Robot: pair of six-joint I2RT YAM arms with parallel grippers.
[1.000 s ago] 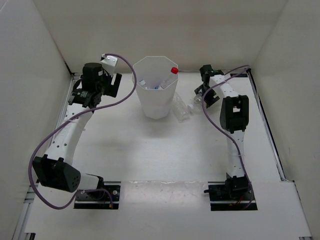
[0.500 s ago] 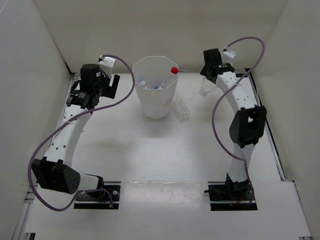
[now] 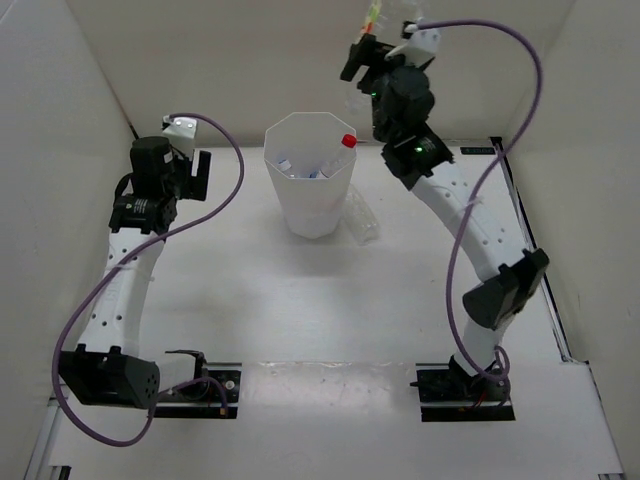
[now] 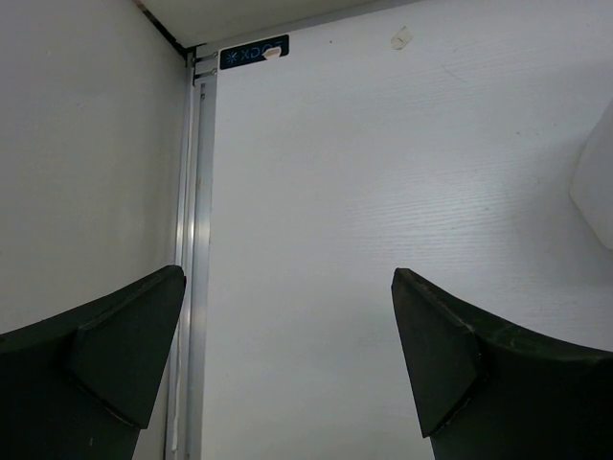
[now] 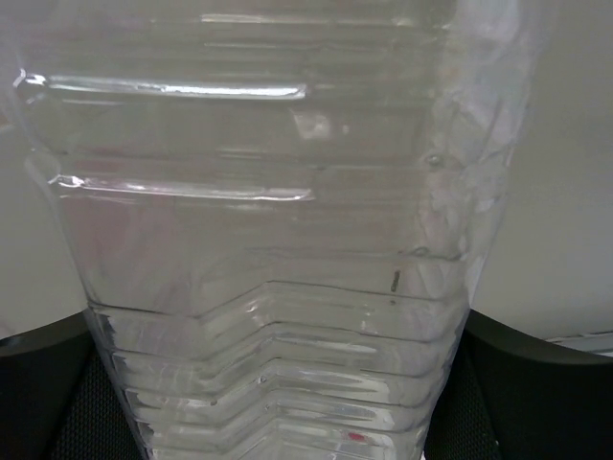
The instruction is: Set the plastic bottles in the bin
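Observation:
My right gripper point(image 3: 360, 62) is raised high, behind and to the right of the bin point(image 3: 310, 200), and is shut on a clear ribbed bottle point(image 5: 278, 287) with a coloured label. The bottle fills the right wrist view between the two black fingers point(image 5: 43, 393). The white faceted bin stands mid-table and holds a red-capped bottle point(image 3: 348, 141) leaning on its right rim, with other bottles beside it. Another clear bottle point(image 3: 362, 216) lies on the table against the bin's right side. My left gripper point(image 3: 198, 172) is open and empty, left of the bin; it also shows in the left wrist view point(image 4: 287, 326).
White walls close in the table on the left, far side and right. A metal rail point(image 4: 196, 240) runs along the left edge under my left gripper. The bin's wall point(image 4: 599, 182) shows at the right of the left wrist view.
My right arm has lifted the clear bottle from the table right of the bin, up and toward the bin. My left arm has drawn back to the left.

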